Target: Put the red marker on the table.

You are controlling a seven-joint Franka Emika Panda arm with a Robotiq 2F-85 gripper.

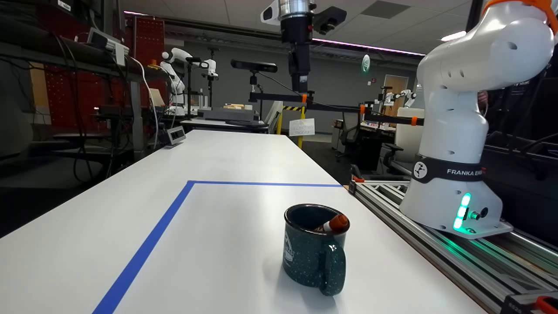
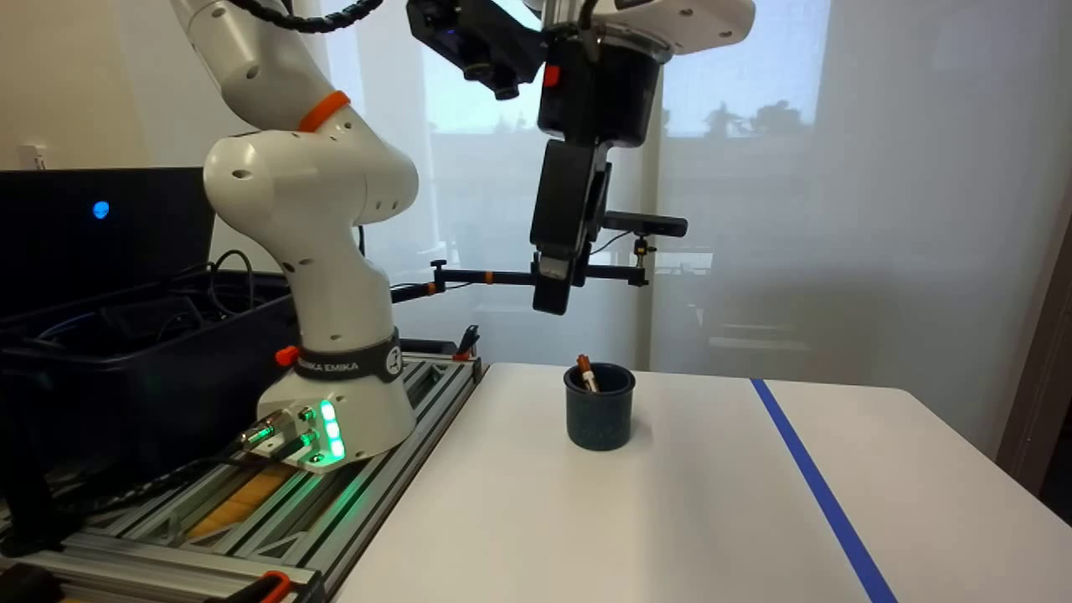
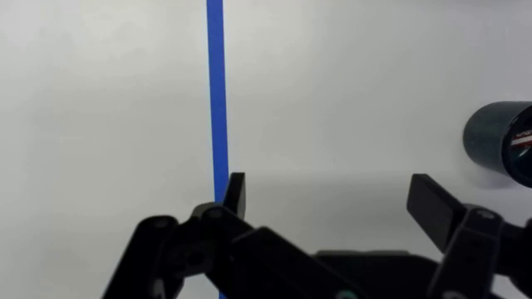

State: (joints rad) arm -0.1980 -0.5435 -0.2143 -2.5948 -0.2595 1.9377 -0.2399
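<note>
Slim red-capped marker [image 1: 335, 223] leans in a speckled dark teal mug [image 1: 305, 255], black two-finger gripper [image 3: 328, 189] hangs up high, jaws spread wide

From where I'm standing, the mug's upright on the long white tabletop [image 1: 235, 244] and the cap pokes past its rim. The marker's well below the fingertips [image 3: 433, 207] and off to one side too: in the wrist view it's at the right edge, beyond the nearer finger, outside the gap.

The marker [image 2: 588, 377] leans in the mug [image 2: 599, 423], how deep I cannot tell. The mug stands on the table [image 2: 586, 519] between the rail [image 2: 377, 494], left, and a tape line [image 2: 812, 473], right, in an exterior view; the gripper [image 3: 327, 182] hangs above the table.
</note>
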